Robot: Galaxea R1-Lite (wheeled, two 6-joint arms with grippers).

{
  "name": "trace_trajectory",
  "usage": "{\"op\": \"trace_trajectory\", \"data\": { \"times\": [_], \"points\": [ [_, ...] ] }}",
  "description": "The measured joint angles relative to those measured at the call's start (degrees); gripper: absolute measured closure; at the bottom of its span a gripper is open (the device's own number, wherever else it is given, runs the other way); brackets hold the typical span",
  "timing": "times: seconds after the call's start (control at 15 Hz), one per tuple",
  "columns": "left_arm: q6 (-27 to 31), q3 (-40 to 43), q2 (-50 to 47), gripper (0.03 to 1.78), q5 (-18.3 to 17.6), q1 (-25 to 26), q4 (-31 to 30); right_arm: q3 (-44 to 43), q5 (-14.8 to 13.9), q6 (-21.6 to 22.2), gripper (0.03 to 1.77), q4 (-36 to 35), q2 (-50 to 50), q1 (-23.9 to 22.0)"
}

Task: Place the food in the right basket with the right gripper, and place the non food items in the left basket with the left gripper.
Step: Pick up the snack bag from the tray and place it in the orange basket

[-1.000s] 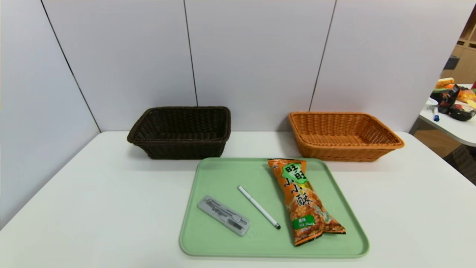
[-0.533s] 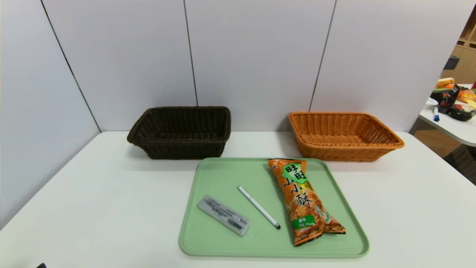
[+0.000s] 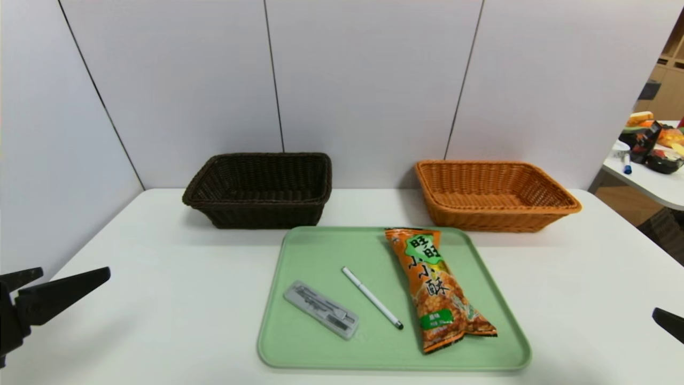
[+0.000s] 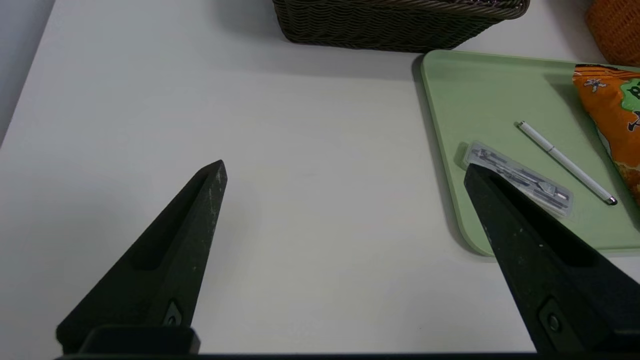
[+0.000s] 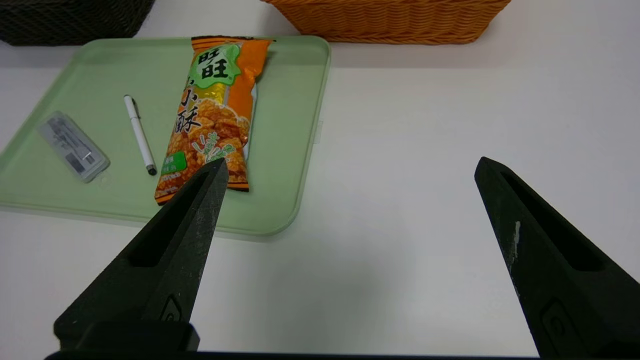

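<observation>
The food, a long orange snack bag (image 3: pixel 439 289) (image 5: pixel 210 115), lies on the right side of a green tray (image 3: pixel 320 251). A white pen (image 3: pixel 371 297) (image 4: pixel 565 162) and a clear flat case (image 3: pixel 320 309) (image 4: pixel 517 177) lie to its left on the same tray. Behind the tray stand the dark brown left basket (image 3: pixel 259 190) and the orange-tan right basket (image 3: pixel 494 195). Both look empty. My left gripper (image 3: pixel 75 271) (image 4: pixel 344 167) hovers open over bare table, left of the tray. Right of the tray, my right gripper (image 5: pixel 350 162) is open and holds nothing. Only one finger (image 3: pixel 669 322) of it shows in the head view.
The white table (image 3: pixel 160 278) runs wide on both sides of the tray. Grey wall panels close it off behind the baskets and on the left. A second table with clutter (image 3: pixel 649 149) stands beyond the far right.
Both grippers have come into the head view from the lower corners, the left one further in. The tray's items and the baskets have not moved.
</observation>
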Motion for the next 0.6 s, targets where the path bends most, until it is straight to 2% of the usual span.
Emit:
{"op": "trace_trajectory", "data": {
  "times": [0.27,0.6],
  "points": [
    [-0.1,-4.1,9.1,0.12,-3.8,-0.3,0.1,-3.3,0.1,0.1,0.10,-0.2,9.6,-0.3],
    [0.1,-8.1,17.6,0.12,-4.0,-3.1,0.2,-5.6,1.0,0.3,0.10,-0.1,16.9,-0.6]
  ]
}}
